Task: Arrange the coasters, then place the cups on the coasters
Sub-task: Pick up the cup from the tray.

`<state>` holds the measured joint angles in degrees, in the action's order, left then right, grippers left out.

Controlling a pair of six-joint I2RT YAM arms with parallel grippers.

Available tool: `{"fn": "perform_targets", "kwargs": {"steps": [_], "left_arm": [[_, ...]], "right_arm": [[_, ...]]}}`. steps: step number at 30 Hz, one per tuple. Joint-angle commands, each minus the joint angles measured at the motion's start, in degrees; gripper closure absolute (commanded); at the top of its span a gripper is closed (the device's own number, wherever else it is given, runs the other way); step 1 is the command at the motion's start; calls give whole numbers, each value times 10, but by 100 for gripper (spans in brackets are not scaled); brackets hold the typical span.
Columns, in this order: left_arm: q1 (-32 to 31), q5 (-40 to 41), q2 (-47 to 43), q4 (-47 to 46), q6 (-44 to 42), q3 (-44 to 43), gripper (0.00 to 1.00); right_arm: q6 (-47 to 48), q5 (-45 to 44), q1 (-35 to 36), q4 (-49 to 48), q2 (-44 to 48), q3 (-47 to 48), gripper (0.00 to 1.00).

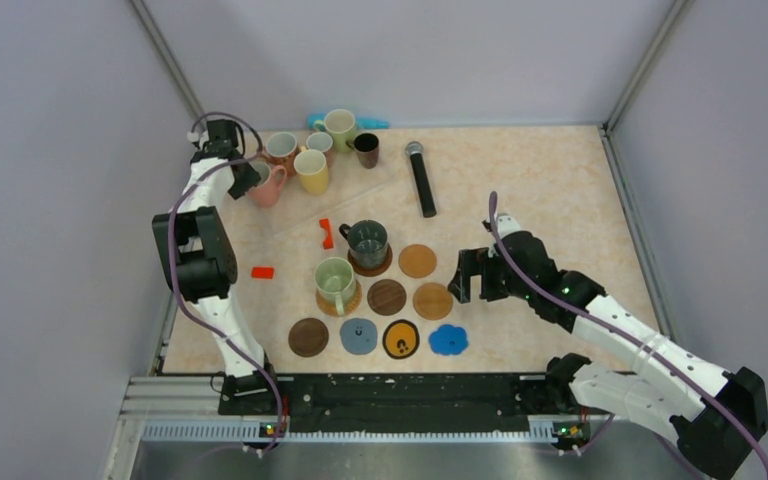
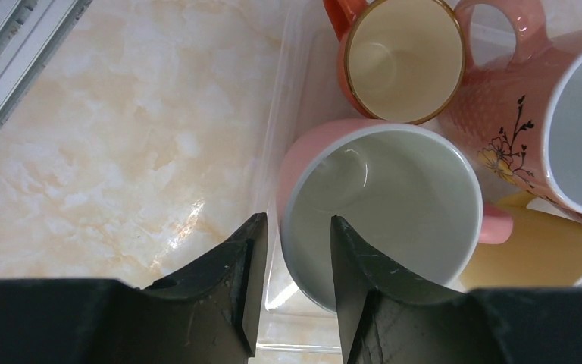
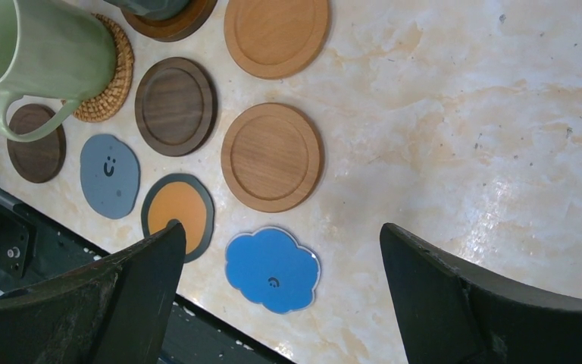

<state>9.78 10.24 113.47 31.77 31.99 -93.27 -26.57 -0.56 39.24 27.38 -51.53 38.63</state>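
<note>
At the far left of the worktop [image 1: 560, 190], the pink cup [image 2: 379, 205] is sitting among the other unplaced cups. An orange cup [image 2: 405, 57] and a flowered pink cup [image 2: 515, 114] are standing just beside it, apparently inside a clear tray [image 2: 276, 98]. The left jaws are standing part-way apart astride its near wall, one finger outside and one inside the rim. A gap is showing on both sides, so nothing is being pinched yet. To do this well, the jaws should be sinking slightly deeper before closing, then lifting straight up so the handle is not dragging its neighbours. Nearer the arms, the coasters are lying in loose rows. A pale green cup [image 1: 335, 280] and a dark green cup [image 1: 368, 240] are occupying two of them. The tan coaster [image 3: 273, 155] and blue scalloped coaster [image 3: 273, 269] are lying bare below the right jaws, which are hanging wide apart and empty. No brand or wording is showing, only small face-like marks on the blue one, the orange one and on the grey-blue coaster [image 3: 110, 174].
</note>
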Motion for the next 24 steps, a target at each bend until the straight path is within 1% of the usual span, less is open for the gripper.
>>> {"fn": "perform_targets", "kwargs": {"steps": [1,8,13,16,19,24], "left_arm": [[3,-12,5,-4,-15,-15,59],[4,-8,-7,5,-28,-14,66],[4,5,-27,14,-35,-16,73],[4,3,-39,15,-36,-16,81],[4,-4,-52,16,-36,-16,91],[5,-11,-77,18,-40,-16,100]], "right_arm": [[6,-7,0,-24,4,12,1],[1,-7,0,-24,7,6,1],[-3,-7,0,-24,12,1,1],[-3,-7,0,-25,16,0,1],[-3,-7,0,-24,18,-2,1],[-5,-4,0,-24,25,-8,1]]}}
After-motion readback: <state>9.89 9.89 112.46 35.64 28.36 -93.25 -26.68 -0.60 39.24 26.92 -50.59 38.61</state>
